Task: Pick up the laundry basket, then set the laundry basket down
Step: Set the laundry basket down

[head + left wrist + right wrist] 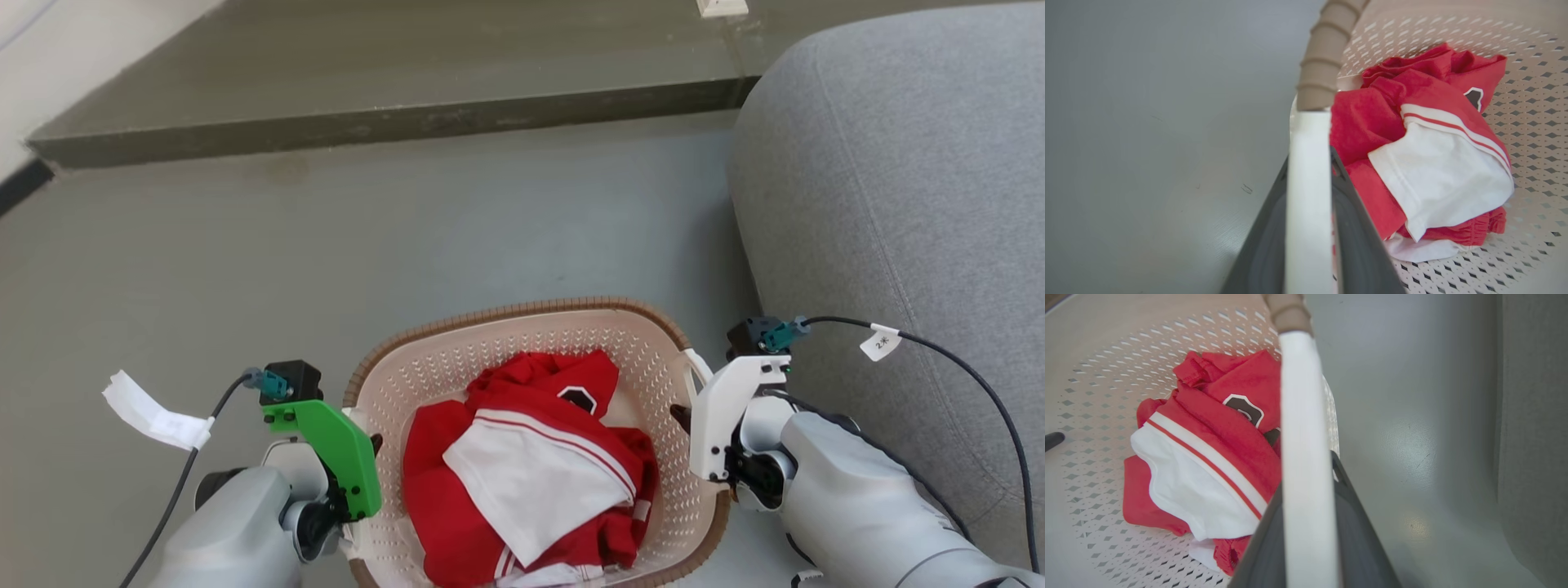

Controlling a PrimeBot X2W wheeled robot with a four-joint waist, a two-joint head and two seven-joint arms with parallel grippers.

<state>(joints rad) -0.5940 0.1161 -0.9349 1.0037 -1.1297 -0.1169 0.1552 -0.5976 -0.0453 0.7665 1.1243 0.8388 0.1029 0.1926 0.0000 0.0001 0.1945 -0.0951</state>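
Obs: laundry basket sits low in front of the robot, between its two arms, on or just above the grey floor. From here I cannot tell whether its base is off the ground. A grey sofa stands just beside it on the robot's right.

Grip: left gripper is clamped narrow on the left handle, one dark finger outside the white bar, the other on the basket's inner side. Right gripper holds the right handle the same way. Each bar lies lengthwise between its pair of fingers.

Why so (my reading): the basket is too wide for one gripper to carry level. A hold at each end shares the load and guards against tipping. With both handles pinched, the pick-up looks under way or about to start.

Contents: one crumpled bundle of red-and-white clothes, a white panel edged with a red stripe on top and a dark badge showing on the red. It lies on the basket's bottom, well below the brown rim and reaching the far wall. The far stretch of perforated bottom is mostly covered. The load looks soft and light, unlikely to slide much.

Risk: arms rising unevenly would tilt the basket toward the sofa or away from it
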